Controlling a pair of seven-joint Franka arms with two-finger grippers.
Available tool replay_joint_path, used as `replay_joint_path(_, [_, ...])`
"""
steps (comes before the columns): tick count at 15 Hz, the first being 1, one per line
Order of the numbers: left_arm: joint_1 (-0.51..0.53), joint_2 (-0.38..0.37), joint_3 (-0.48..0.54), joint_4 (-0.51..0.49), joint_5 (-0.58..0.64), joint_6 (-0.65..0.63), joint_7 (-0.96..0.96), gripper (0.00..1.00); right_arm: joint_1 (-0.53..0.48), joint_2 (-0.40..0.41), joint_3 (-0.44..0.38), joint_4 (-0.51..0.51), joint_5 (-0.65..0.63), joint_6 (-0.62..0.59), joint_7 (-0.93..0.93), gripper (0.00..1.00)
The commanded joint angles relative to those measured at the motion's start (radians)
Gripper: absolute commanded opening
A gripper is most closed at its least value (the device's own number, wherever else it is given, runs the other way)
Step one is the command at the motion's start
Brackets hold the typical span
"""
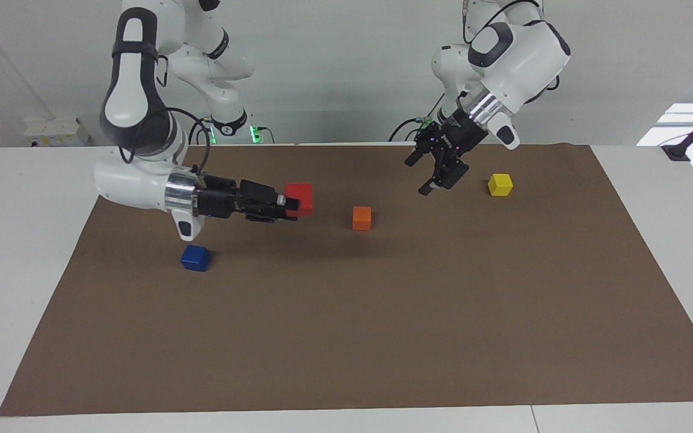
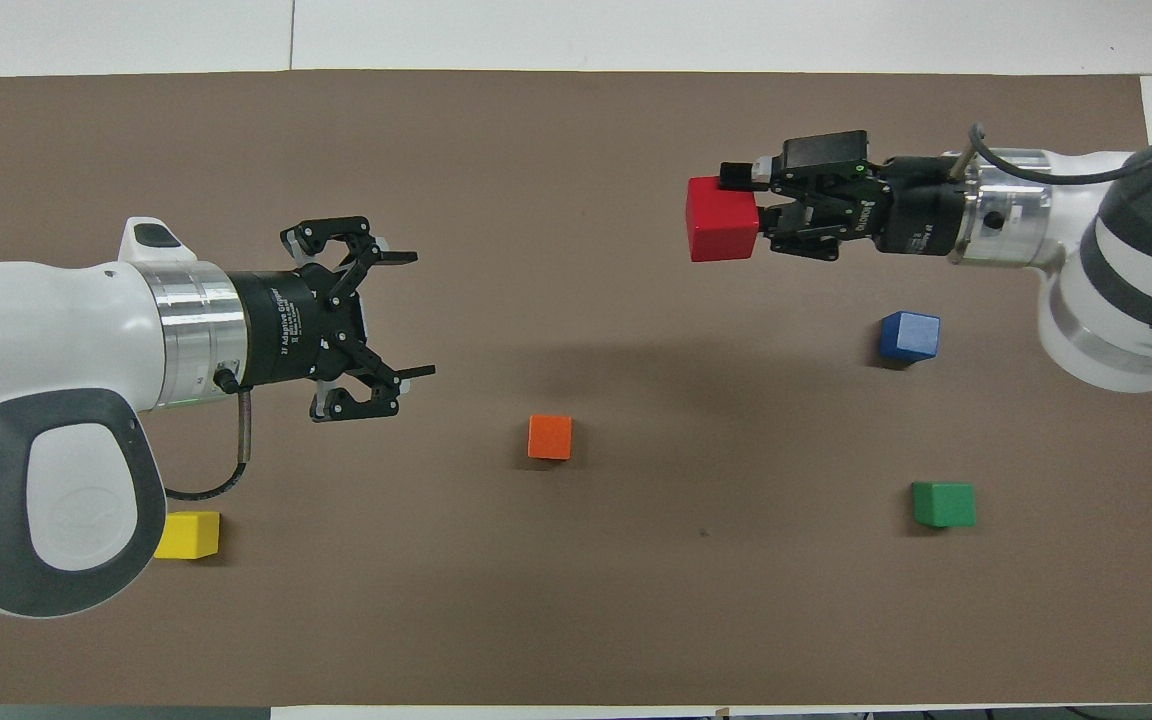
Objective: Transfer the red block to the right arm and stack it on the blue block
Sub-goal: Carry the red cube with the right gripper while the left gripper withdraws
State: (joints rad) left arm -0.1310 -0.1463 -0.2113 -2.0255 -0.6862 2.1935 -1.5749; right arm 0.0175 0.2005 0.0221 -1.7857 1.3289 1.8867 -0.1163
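The right gripper (image 2: pixel 751 210) is clamped on the red block (image 2: pixel 722 220), above the mat (image 2: pixel 576 600). The left gripper (image 2: pixel 406 315), its body lettered "2F Adaptive Gripper", hangs with jaws apart.

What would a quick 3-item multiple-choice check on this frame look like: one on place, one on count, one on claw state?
1. Where does the blue block sit?
A. On the brown mat, toward the right arm's end of the table
B. On top of the orange block
C. In the left claw

2. How many blocks rest on the mat?
A. Two
B. Four
C. Six

3. What state is the right claw in?
A. Open and empty
B. Shut on the red block
C. Shut on the yellow block

Answers:
1 A: the blue block lies alone on the brown mat, at the right arm's end.
2 B: blue, orange block, green block and yellow block rest there.
3 B: the right claw grips the red block in the air, while the left claw hangs open and empty.
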Motion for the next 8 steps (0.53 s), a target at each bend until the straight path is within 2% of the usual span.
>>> replay_joint_path(1, [0.071,-0.033,-0.006,-0.05,0.039,-0.026,0.155,1.0,-0.062,-0.001,-0.004,0.064,-0.331,0.023,0.118,0.0])
replay_joint_path(3, [0.12,-0.03,-0.005,-0.065,0.053,-0.037,0.24,1.0,-0.082,0.0,-0.005,0.092,-0.564,0.028,0.171,0.0])
replay_joint_path(8, [0.149,0.027,-0.006,-0.058,0.272,-0.052,0.512,1.0,-0.064,0.002,-0.002,0.097,-1.084,0.084,0.262,0.0])
